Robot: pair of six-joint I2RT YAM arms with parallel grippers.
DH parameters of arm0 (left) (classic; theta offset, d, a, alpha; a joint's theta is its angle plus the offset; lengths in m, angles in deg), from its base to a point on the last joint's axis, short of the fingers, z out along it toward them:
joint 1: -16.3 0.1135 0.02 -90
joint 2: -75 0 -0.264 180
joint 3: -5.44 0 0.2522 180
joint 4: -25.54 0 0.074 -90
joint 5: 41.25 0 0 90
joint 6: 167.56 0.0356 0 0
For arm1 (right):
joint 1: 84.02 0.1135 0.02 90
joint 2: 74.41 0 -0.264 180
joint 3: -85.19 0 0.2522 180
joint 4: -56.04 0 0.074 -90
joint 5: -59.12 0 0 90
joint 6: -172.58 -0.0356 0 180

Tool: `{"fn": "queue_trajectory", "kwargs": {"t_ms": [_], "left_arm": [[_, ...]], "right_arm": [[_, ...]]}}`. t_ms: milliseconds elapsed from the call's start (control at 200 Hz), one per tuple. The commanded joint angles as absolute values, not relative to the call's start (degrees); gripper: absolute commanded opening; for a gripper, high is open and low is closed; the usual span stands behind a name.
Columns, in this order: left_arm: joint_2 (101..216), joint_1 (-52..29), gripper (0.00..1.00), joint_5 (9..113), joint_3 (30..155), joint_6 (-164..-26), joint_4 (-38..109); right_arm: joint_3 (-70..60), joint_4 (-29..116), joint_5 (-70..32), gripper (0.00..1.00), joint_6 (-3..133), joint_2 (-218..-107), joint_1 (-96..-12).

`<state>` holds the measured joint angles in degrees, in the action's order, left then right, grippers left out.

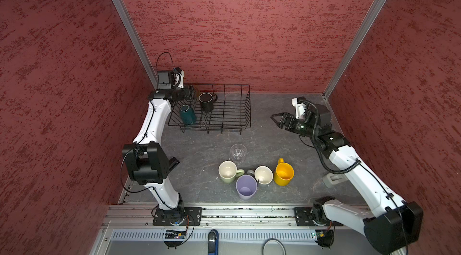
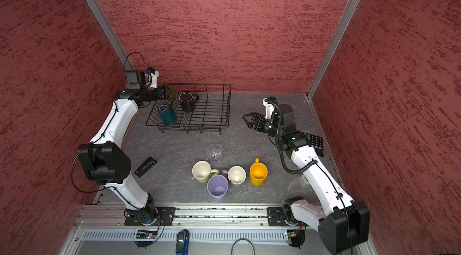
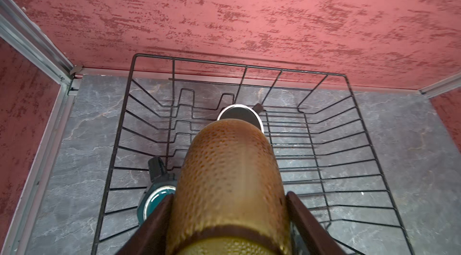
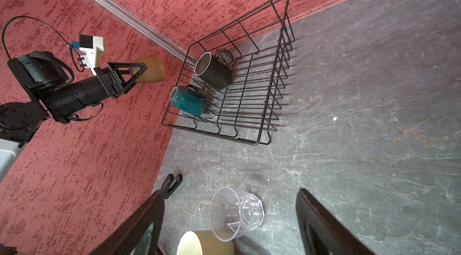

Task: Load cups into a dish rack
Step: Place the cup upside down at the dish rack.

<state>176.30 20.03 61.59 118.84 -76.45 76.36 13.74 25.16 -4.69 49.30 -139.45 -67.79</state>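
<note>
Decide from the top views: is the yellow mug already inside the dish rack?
No, the yellow mug stands upright on the table, well apart from the dish rack.

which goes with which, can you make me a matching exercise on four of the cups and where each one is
Things:
1 amber tumbler
2 black mug
3 clear glass
4 lilac tumbler

Places:
a inside the dish rack
b alone on the table, nearest the rack
c clamped in the left gripper
d on the table, next to the pale green mug

Pairs: 1-c, 2-a, 3-b, 4-d
</note>
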Motion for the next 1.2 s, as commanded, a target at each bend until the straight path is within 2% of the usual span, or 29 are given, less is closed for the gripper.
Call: {"fn": "queue_trajectory", "kwargs": {"t_ms": [0,771,1197], "left_arm": [[178.43,19.36,0.00,56.91,122.63,-73.85,79.43],[195.74,15.39,0.00,45.55,140.81,-67.86,87.84],[200.20,15.31,0.00,43.21,142.84,-67.09,89.46]], "right_arm": [[13.97,24.33,-6.43,0.84,50.41,-138.31,-68.22],[15.20,23.63,-7.05,0.88,52.17,-138.49,-69.01],[15.66,24.08,-6.79,0.88,51.91,-139.01,-69.31]]}}
